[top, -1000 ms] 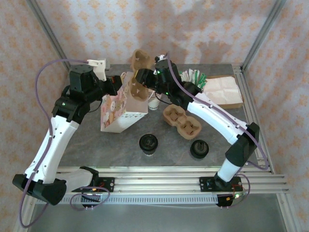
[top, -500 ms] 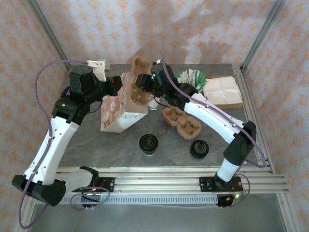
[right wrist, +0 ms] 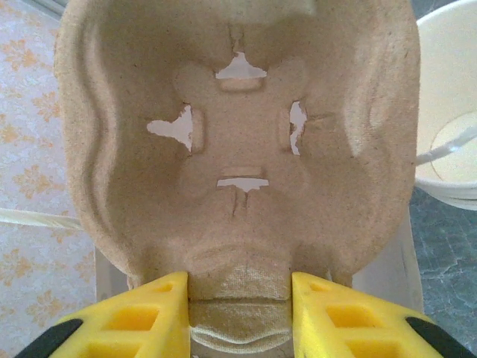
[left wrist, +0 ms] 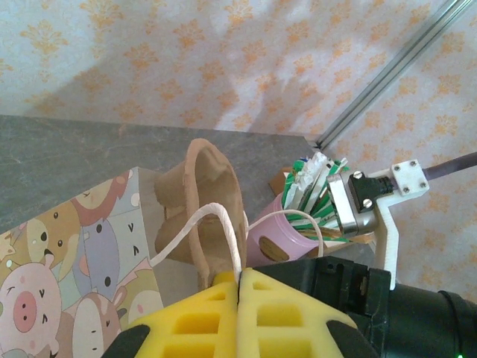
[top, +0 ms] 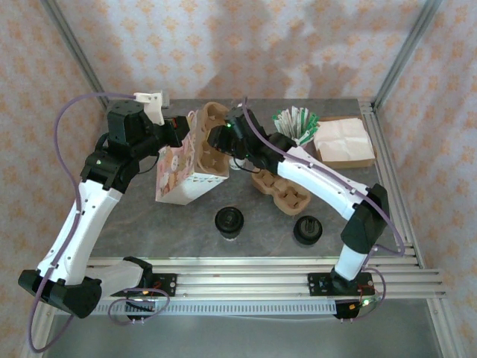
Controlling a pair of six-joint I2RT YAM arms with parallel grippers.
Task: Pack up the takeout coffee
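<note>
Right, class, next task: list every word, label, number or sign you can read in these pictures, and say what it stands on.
No text here can be read.
Dark oval label on the pink cup: blurred, unreadable.
Print on the green and white packets: too small to read.
Paper bag: cartoon animals, no words seen.
Cardboard cup tray: blank.

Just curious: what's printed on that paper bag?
Cartoon animals, including a pig, on the bag; left wrist view.
</note>
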